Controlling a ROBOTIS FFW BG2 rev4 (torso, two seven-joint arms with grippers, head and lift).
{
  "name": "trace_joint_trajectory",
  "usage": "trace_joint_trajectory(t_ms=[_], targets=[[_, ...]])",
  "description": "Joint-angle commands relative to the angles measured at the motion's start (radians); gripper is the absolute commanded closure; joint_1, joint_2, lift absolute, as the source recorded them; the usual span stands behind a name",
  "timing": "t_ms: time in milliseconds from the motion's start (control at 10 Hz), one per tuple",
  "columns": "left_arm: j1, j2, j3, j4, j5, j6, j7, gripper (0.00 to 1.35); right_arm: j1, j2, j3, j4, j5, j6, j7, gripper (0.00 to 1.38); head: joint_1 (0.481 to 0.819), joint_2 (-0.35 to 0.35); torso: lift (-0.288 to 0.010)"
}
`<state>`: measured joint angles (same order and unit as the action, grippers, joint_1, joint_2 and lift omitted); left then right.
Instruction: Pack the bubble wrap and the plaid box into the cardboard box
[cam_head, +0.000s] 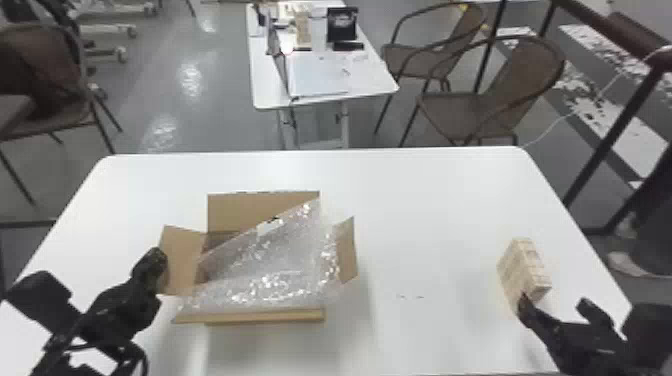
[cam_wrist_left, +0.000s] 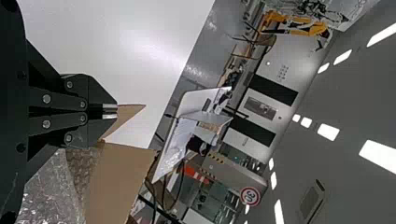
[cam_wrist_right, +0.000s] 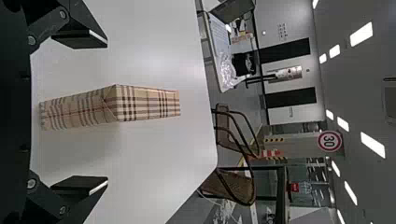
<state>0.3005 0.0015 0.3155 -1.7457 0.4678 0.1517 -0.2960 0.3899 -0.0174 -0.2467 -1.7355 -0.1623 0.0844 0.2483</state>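
Behind the white work table with rounded corners (cam_head: 425, 200), another white table (cam_head: 381, 84) can be seen, on which an upright black object (cam_head: 342, 23) is placed. Beside it, two brown chairs with curved armrests (cam_head: 529, 72) are seen. In both wrist views, a round red-rimmed sign (cam_wrist_right: 330, 141) is shown.

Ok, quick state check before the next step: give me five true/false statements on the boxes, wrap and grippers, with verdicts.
1. The plaid box is inside the cardboard box. False: it stands on the table.
2. Bubble wrap lies across the cardboard box's opening. True.
3. The right gripper has its jaws spread apart. True.
4. The left gripper is next to the plaid box. False: it's at the cardboard box.
5. The cardboard box's flaps are folded closed. False: they're spread open.
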Motion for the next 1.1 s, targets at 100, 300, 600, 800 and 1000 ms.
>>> trace_joint_trajectory(t_ms=[100, 300, 600, 800, 1000], targets=[[-0.001, -0.004, -0.001, 0.000, 0.000, 0.002, -0.002, 1.22, -0.075, -0.021, 0.000, 0.103, 0.026, -0.009, 0.022, 0.25, 0.695, 0.018, -0.064], [-0.001, -0.004, -0.001, 0.000, 0.000, 0.002, -0.003, 1.22, -0.120, -0.047, 0.000, 0.166, 0.024, -0.029, 0.035, 0.30, 0.695, 0.011, -0.064], [-0.003, -0.004, -0.001, 0.002, 0.000, 0.005, -0.006, 1.22, -0.175, -0.059, -0.002, 0.248, 0.009, -0.060, 0.046, 0.56, 0.695, -0.001, -0.064], [-0.004, -0.004, -0.003, 0.002, -0.001, 0.005, -0.009, 1.22, -0.187, -0.053, 0.004, 0.264, 0.006, -0.058, 0.054, 1.05, 0.695, -0.003, -0.064], [-0.004, -0.004, -0.003, 0.002, -0.001, 0.005, -0.012, 1.22, -0.181, -0.050, 0.004, 0.257, -0.002, -0.057, 0.055, 1.05, 0.695, 0.002, -0.064]])
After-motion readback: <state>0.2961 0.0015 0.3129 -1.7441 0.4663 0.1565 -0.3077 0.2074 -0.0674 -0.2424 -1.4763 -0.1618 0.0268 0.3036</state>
